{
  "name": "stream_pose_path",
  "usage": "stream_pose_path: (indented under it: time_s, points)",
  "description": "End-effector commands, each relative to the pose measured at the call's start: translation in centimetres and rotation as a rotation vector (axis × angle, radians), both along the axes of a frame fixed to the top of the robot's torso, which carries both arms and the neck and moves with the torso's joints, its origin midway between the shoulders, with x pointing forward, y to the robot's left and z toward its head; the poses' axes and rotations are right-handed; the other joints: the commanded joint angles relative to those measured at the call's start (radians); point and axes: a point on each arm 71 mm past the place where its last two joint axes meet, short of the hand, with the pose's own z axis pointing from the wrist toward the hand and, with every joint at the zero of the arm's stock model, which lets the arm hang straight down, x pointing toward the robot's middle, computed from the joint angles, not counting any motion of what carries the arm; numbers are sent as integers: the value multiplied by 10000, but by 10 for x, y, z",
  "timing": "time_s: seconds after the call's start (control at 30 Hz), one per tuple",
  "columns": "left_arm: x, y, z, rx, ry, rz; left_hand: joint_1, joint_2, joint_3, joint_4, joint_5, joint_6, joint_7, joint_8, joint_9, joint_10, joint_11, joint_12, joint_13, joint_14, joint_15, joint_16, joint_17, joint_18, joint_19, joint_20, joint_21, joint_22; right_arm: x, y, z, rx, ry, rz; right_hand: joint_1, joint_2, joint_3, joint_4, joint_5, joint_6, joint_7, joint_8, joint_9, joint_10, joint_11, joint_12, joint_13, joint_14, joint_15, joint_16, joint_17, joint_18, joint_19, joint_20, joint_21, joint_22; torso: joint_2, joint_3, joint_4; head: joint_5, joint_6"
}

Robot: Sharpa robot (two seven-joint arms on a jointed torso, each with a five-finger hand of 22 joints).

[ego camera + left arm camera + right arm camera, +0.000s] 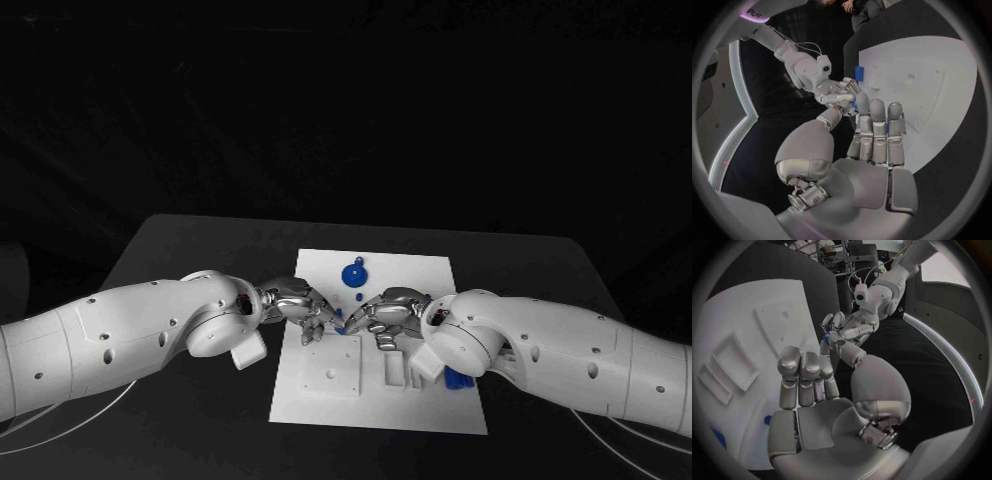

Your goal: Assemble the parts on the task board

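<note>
1. No brand, label or readable writing shows on the task board, the parts or the arms.
2. The task board lies in the middle of the black bench, its long sides running away from the robot; bare bench lies on both sides of it and beyond its far edge.
3. The left robot hand and the right robot hand meet over the middle of the board, fingertips close together.
4. A small blue part sits between the two sets of fingertips — in the left wrist view a bit of blue shows right at the meeting fingers. Which robot hand grasps it, or whether both do, I cannot tell.
5. In each wrist view that arm's own fingers stand side by side and fairly straight, the thumb bent across toward the other robot hand.
6. A round blue part lies on the far half of the board, with a smaller blue piece just nearer the hands.
7. Another blue part lies at the board's right edge, under the right forearm.
8. The near half of the board carries raised white blocks and a rectangular recess — the near left corner is bare.
</note>
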Motion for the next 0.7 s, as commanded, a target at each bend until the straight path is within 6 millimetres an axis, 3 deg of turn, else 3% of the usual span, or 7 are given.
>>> stream_pose_path:
  time_s: [0.03,0.1,0.3,0.7]
  points:
    - [-1,0,-1,223,31,-124,-15,-188,-39,-42,-140,15,31,13,-40,17,-33,-21,-13,5,5,33,-22,-3,10,-777,49,199,-1,2,0,36,-8,235,36,25,61,17,-28,79,66,36,21,80,13,60,17,-1,-43,-48,10,1010,-72,12,41,186,-1,2,2,-1,-3]
    - [0,1,-1,259,28,-71,-81,-356,-57,16,-335,-37,48,-22,-75,19,-21,-22,-14,8,8,28,-31,2,19,-780,43,193,-1,1,0,33,-4,234,36,25,61,17,-28,79,66,37,22,78,14,59,16,-1,-43,-47,10,1010,-72,12,41,186,3,5,0,-1,-12]
    - [-1,0,-2,323,73,-84,-75,-506,-15,78,-478,-223,93,-137,-164,4,15,-31,-18,10,10,18,-45,14,39,-784,36,190,-3,3,1,66,16,339,39,27,63,16,-27,79,65,38,26,85,14,65,24,-2,-43,-47,12,1010,-75,12,43,186,-4,0,8,-5,3]
    - [-1,-1,-2,359,125,-254,49,-480,72,81,-511,-249,106,-166,-238,31,27,-9,-7,41,11,35,-46,33,71,-784,53,198,-2,3,1,69,-5,319,46,32,67,15,-27,77,66,39,34,95,14,74,36,-5,-43,-46,15,1010,-80,11,46,186,4,-2,11,-21,-4]
